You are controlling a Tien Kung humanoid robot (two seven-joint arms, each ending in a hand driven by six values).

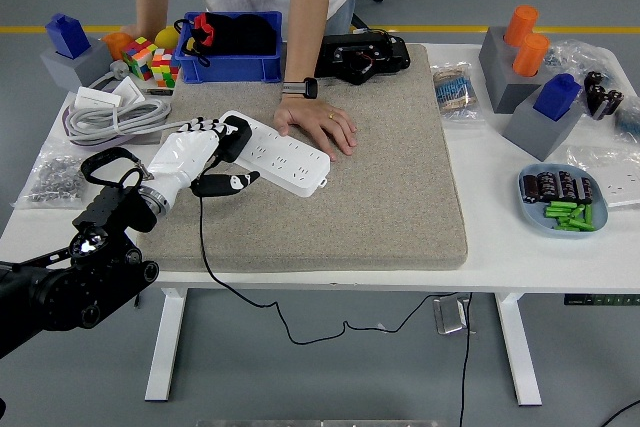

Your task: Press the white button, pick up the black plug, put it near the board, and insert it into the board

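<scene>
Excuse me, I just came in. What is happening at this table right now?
The robot's left hand holds a black plug over the left end of a white power strip, which lies on a grey mat. The plug does not look pushed in yet; its cable hangs over the table's near edge. A person across the table rests one hand on the mat, at the strip's far side. The robot's right arm is not visible.
</scene>
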